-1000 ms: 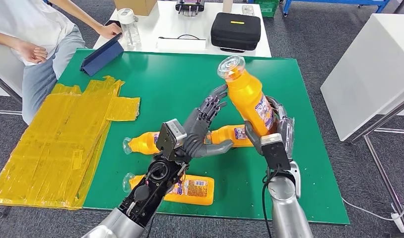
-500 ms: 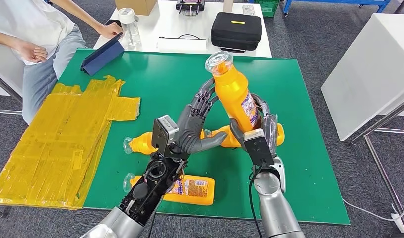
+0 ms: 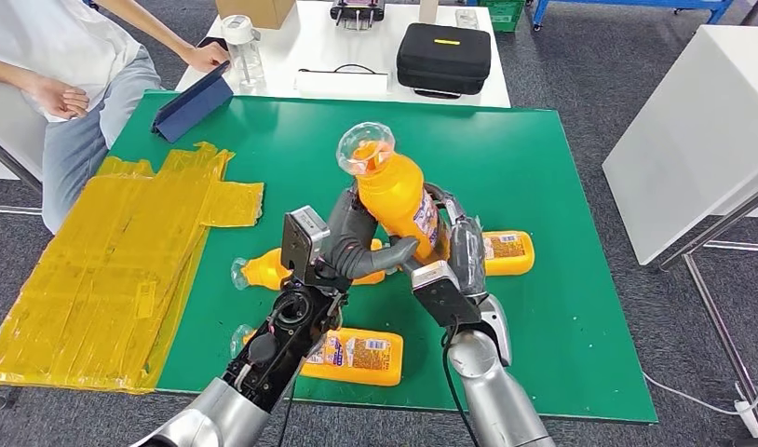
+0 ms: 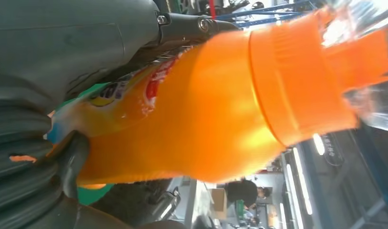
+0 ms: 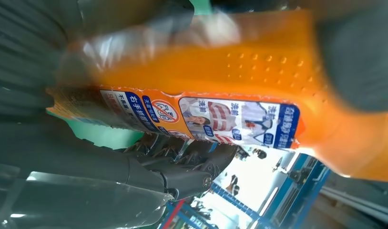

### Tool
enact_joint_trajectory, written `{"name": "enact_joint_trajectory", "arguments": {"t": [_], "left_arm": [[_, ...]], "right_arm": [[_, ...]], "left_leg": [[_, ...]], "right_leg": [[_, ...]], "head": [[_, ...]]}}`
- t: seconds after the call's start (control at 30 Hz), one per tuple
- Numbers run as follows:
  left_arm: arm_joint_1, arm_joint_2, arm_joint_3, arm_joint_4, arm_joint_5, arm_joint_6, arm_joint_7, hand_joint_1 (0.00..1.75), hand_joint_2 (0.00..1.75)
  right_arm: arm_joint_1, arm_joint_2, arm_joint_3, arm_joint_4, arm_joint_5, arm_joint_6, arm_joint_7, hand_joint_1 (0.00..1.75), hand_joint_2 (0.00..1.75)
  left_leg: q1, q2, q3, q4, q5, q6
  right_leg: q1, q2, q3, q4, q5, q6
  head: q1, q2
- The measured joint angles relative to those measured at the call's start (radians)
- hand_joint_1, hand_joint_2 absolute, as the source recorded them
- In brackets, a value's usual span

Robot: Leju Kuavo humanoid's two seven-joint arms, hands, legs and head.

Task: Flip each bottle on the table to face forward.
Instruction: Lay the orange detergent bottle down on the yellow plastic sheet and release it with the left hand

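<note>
Orange bottle (image 3: 394,197) was held above mid-table by the right hand, cap end up and tilted toward 11 o'clock in the head view. Left hand (image 3: 352,244) was open beside its lower body on the 9 o'clock side, thumb across the front; right hand (image 3: 457,244) gripped it from the 3 o'clock side. The label (image 5: 239,123) faced the right palm. Neither hand was nearer. Three other bottles lay flat: one (image 3: 263,270) at 8 o'clock, one (image 3: 506,251) at 4 o'clock, one (image 3: 361,356) at 6 o'clock near the table's front edge. Bare green table (image 3: 301,158) lay open toward 12 o'clock, judged ample for set-down.
</note>
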Motion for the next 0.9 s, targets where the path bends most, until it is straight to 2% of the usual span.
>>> {"name": "enact_joint_trajectory", "arguments": {"t": [0.37,0.4,0.53,0.9], "left_arm": [[-0.003,0.005,0.015,0.022,0.0,-0.001,-0.015,0.0,1.75],[-0.004,0.005,0.016,0.024,0.0,-0.001,-0.016,0.04,1.75],[-0.007,0.005,0.022,0.035,-0.006,0.004,-0.017,1.75,1.75],[-0.008,0.006,0.025,0.038,-0.019,0.039,-0.035,1.75,1.75]], "right_arm": [[-0.021,0.001,0.03,0.049,-0.005,-0.022,0.0,1.75,1.75],[-0.025,0.001,0.03,0.058,-0.006,-0.025,-0.001,1.75,1.75],[-0.036,0.001,0.03,0.087,-0.008,-0.03,-0.003,1.75,1.75],[-0.039,0.002,0.032,0.112,-0.005,-0.03,-0.009,1.75,1.75]], "left_leg": [[0.0,0.0,0.0,0.0,0.0,0.0],[0.0,0.0,0.0,0.0,0.0,0.0],[0.0,0.0,0.0,0.0,0.0,0.0],[0.0,0.0,0.0,0.0,0.0,0.0]], "right_leg": [[0.0,0.0,0.0,0.0,0.0,0.0],[0.0,0.0,0.0,0.0,0.0,0.0],[0.0,0.0,0.0,0.0,0.0,0.0],[0.0,0.0,0.0,0.0,0.0,0.0]], "head": [[0.0,0.0],[0.0,0.0],[0.0,0.0],[0.0,0.0]]}}
